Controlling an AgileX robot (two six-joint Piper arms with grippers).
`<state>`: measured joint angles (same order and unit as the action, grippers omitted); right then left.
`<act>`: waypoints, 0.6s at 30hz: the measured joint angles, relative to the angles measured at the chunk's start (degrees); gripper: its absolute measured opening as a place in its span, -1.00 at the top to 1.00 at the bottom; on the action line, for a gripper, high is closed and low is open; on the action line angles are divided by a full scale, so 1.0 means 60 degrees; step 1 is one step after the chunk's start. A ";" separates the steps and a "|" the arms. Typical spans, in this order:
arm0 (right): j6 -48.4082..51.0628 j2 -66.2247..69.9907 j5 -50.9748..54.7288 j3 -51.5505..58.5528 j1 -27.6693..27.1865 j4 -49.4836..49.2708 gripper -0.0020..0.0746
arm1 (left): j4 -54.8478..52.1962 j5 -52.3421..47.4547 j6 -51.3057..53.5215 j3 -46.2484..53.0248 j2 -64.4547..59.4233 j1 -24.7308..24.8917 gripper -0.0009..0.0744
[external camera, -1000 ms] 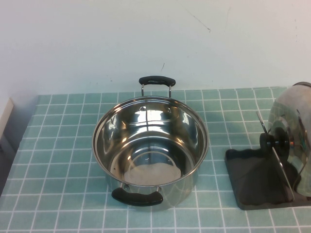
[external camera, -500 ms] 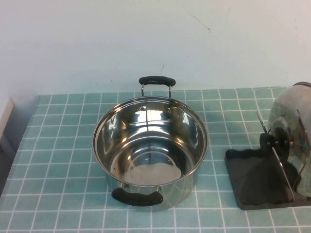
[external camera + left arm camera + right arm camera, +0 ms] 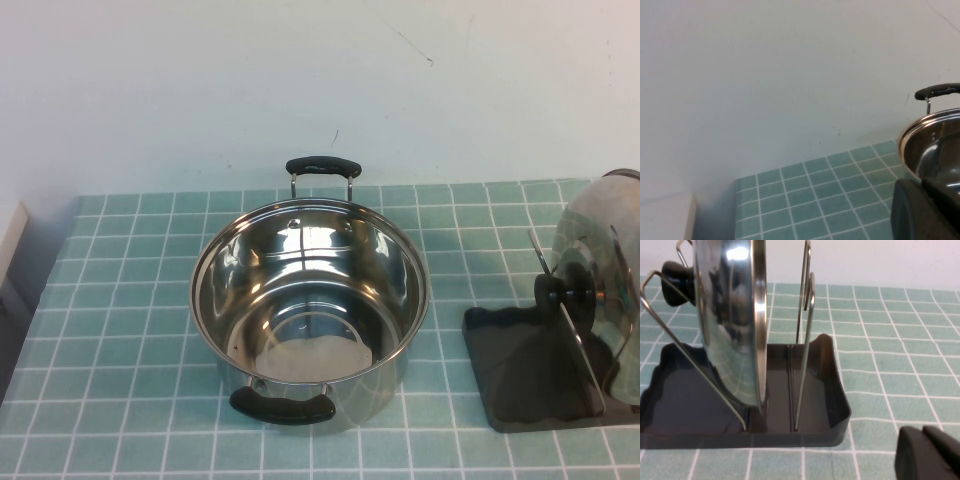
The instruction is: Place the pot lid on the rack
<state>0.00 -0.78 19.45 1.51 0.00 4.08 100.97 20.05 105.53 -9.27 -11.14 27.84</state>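
Note:
The shiny glass pot lid (image 3: 600, 250) stands on edge in the dark rack (image 3: 520, 375) at the table's right, held between wire dividers. Its black knob (image 3: 552, 290) faces the pot. In the right wrist view the lid (image 3: 730, 315) leans in the rack (image 3: 815, 405) with its knob (image 3: 676, 276) turned to the left. My right gripper (image 3: 922, 434) is shut and empty, low over the tiles beside the rack, apart from it. My left gripper (image 3: 921, 184) is shut and empty, left of the pot. Neither gripper shows in the high view.
A deep steel pot (image 3: 310, 300) with two black handles stands open mid-table; it also shows in the left wrist view (image 3: 935, 140). A white wall runs behind the green tiled table (image 3: 120, 300). The rack reaches the right edge of the high view.

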 joint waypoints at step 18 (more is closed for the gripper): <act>0.0000 0.0000 0.0000 0.0000 0.0000 0.0000 0.95 | -1.5765 -0.6782 -1.6352 0.0918 0.0376 -0.3519 0.98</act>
<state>0.00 -0.78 19.45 1.51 0.00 4.08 6.38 -20.64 7.42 -3.76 -8.88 6.72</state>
